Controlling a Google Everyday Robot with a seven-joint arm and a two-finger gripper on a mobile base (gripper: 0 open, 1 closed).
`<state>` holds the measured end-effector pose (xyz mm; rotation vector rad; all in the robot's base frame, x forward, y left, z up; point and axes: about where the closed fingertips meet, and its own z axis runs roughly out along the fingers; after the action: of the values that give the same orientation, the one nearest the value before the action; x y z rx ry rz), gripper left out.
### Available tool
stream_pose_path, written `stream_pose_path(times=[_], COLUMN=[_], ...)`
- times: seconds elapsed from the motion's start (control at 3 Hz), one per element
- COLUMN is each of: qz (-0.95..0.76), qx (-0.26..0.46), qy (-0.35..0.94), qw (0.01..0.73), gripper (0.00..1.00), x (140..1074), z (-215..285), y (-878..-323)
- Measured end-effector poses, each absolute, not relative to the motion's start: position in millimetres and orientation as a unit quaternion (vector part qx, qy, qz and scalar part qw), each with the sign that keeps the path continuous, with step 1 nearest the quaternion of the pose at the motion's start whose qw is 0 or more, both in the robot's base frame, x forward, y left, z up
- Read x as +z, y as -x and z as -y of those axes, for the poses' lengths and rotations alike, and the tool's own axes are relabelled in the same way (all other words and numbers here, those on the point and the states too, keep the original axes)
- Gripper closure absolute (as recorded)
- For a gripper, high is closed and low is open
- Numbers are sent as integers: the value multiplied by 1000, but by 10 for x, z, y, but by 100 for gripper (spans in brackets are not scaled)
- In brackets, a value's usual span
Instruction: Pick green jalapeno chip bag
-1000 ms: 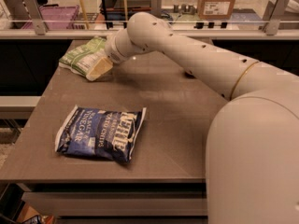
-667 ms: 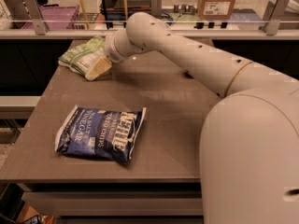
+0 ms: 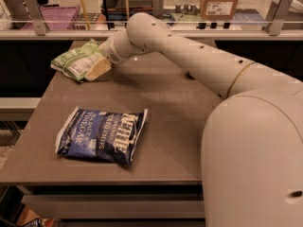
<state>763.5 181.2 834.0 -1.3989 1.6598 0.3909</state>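
The green jalapeno chip bag (image 3: pixel 75 60) lies at the far left of the brown table (image 3: pixel 175 126). It is light green and crinkly, with a white label panel. My gripper (image 3: pixel 98 68) reaches in from the right and rests against the bag's right end, low over the table. The wrist and arm cover that end of the bag. The larger dark-blue salt and vinegar chip bag (image 3: pixel 100 134) lies flat near the table's front left, well apart from the gripper.
My white arm (image 3: pixel 189 60) crosses the table from the right, and its bulky base (image 3: pixel 255 160) fills the lower right. A railing with posts (image 3: pixel 156 25) runs behind the table. Beyond it are a cardboard box (image 3: pixel 218 1) and a purple bin (image 3: pixel 59 17).
The arm's bulky near part has shifted slightly to the left. The gripper stays at the green bag's right end. The green bag has shifted slightly to the left; the blue bag lies where it was.
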Motion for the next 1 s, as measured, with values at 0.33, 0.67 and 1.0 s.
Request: stream_pose_path(times=[0.33, 0.67, 1.0], qz=[-672, -672, -671], qx=[158, 158, 159], qy=[566, 566, 567], qw=[451, 451, 450], gripper=[65, 88, 100], x=[8355, 8354, 8344], z=[-1813, -1814, -1826], y=[-7635, -7634, -7631])
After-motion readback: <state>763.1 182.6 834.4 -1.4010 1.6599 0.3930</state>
